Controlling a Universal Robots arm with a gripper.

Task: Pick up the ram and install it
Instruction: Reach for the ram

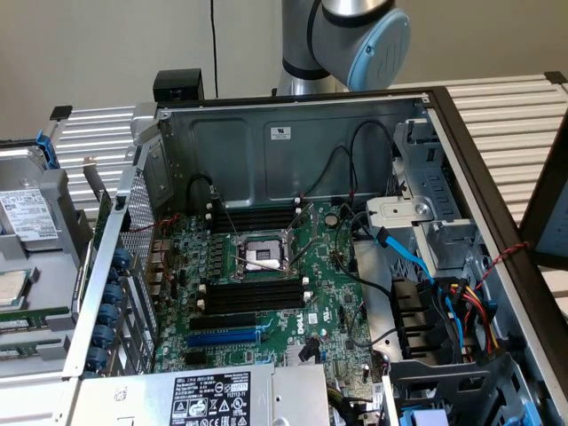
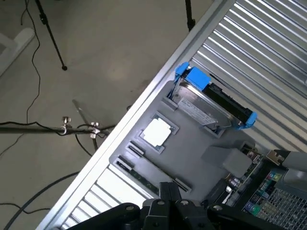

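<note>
Ram (image 2: 141,176): stands on edge in a long groove of the grey tray (image 2: 192,148), not yet lifted (the groove likely keeps it square for a grasp).
Fingers (image 2: 169,191): poised over that groove at the tray's near edge; whether they are parted or closed, I cannot tell.
Tray contents: hard drive (image 2: 211,108) in a blue caddy; processor (image 2: 156,132) in a square recess.
Case (image 1: 293,169): open, just beside the tray; its memory slots (image 1: 253,297) look bare, ready to receive.

Slatted metal surface (image 1: 510,120): 1 open PC case (image 1: 266,151); 1 grey parts tray (image 2: 192,141) just beside it.
</note>
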